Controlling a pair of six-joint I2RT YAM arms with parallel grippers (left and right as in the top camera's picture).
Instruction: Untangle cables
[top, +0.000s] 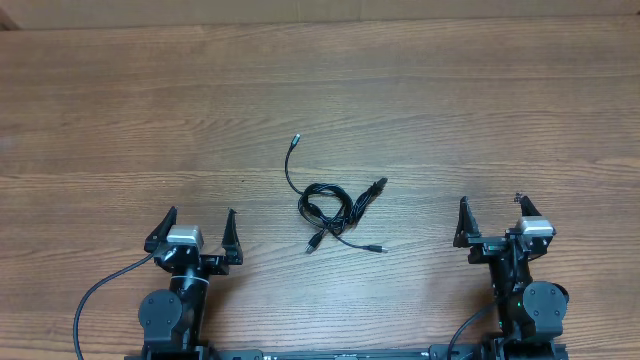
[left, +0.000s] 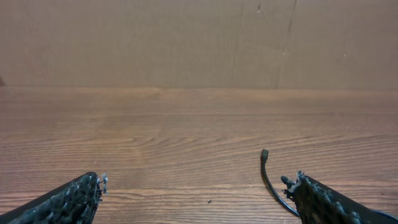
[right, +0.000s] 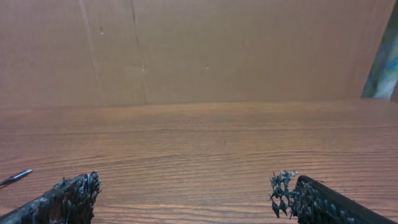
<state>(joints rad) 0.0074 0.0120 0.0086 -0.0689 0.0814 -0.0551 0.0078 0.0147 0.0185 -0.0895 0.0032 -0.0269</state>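
Cables: thin black cords heaped in one loose knot of overlapping loops, lying flat on the bench, touched by neither pincer.
Long strand: leaves the knot on its left side and curves away from the arms to a small pale-tipped plug, which lies apart from the knot.
Short ends: three plug ends stick out of the knot, one on its right side and two on the side nearer the arms.
Bench: brown wood-grain top under the knot and all around it.
Left pincer: spread wide, nothing between the fingers, to the left of the knot and a little nearer the robot, well apart from it.
Left wrist view: both dark textured fingertips at the lower corners with a broad gap. A curved piece of cord with its plug shows just beside the right-hand fingertip; whether they touch cannot be told.
Right pincer: spread wide, holding nothing, to the right of the knot and well apart from it.
Right wrist view: fingertips far apart, and only one plug tip of the cords shows, at the left edge.
Backdrop: a plain brown panel stands beyond the knot, at the far side of the bench.
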